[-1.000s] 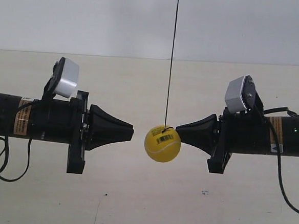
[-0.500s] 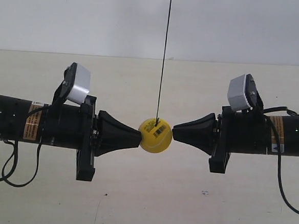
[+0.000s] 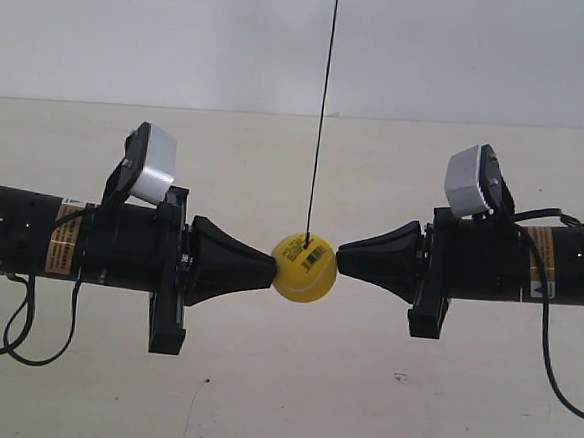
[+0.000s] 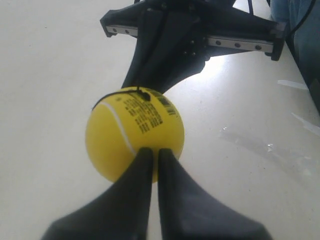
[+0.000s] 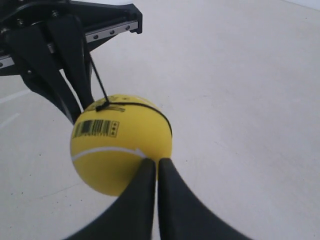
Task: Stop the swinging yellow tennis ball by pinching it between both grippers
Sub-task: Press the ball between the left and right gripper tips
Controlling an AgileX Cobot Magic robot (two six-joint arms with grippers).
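The yellow tennis ball point(image 3: 305, 268) hangs on a thin black string point(image 3: 323, 111) and is pinched between two black cone tips. The shut gripper point(image 3: 272, 267) of the arm at the exterior view's left touches one side of it. The shut gripper point(image 3: 340, 254) of the arm at the exterior view's right touches the other. In the left wrist view my left gripper point(image 4: 155, 150) presses its closed tips on the ball point(image 4: 134, 140), with the other gripper point(image 4: 170, 55) behind it. In the right wrist view my right gripper point(image 5: 156, 161) does the same on the ball point(image 5: 120, 150).
A pale tabletop point(image 3: 289, 399) lies below both arms, with a white wall point(image 3: 185, 31) behind. Black cables point(image 3: 14, 330) hang from the arms at both sides. A piece of clear plastic film point(image 4: 270, 150) lies on the table.
One second ago the arm at the exterior view's left stood apart from the ball. It has moved in to touch it. The ball shifted slightly left and has held still over the last half second.
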